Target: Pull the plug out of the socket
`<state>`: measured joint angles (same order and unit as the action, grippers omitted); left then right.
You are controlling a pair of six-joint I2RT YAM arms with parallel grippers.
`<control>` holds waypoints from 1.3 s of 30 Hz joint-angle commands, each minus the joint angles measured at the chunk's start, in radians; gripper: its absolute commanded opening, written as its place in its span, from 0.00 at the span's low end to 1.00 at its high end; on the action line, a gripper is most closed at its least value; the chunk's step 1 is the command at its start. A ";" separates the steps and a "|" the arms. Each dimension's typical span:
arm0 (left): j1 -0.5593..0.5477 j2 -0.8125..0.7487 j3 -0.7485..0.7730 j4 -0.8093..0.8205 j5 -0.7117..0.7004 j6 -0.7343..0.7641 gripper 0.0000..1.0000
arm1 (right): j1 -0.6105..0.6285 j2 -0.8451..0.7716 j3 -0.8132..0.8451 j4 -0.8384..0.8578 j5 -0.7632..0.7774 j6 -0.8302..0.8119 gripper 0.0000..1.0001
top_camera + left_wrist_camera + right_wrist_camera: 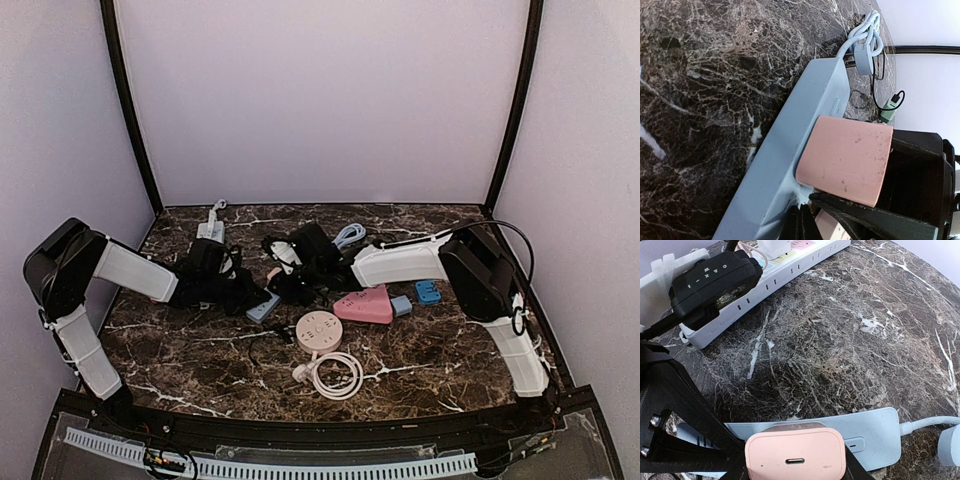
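A pink plug sits in a light blue power strip at the table's middle. In the left wrist view the plug stands against the strip and looks seated. My left gripper is shut and empty beside the strip's near end. My right gripper is shut on the plug, with a black finger on either side of it, above the strip.
A white power strip lies at the back left, also in the right wrist view. A pink triangular socket, a round socket with a coiled white cable, a small blue adapter and a blue cable lie nearby.
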<state>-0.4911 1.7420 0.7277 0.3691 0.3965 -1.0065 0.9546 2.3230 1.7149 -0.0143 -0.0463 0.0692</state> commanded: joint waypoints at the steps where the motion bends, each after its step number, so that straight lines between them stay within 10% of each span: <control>1: 0.005 0.075 -0.062 -0.233 -0.118 0.005 0.00 | -0.011 -0.114 -0.007 0.134 -0.004 0.026 0.22; 39: 0.006 0.104 -0.076 -0.201 -0.119 -0.004 0.00 | 0.006 -0.153 0.009 0.144 -0.025 0.017 0.17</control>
<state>-0.4961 1.7592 0.7235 0.4107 0.4034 -1.0069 0.9489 2.2951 1.6623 0.0219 -0.0647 0.0872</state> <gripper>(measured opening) 0.004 0.421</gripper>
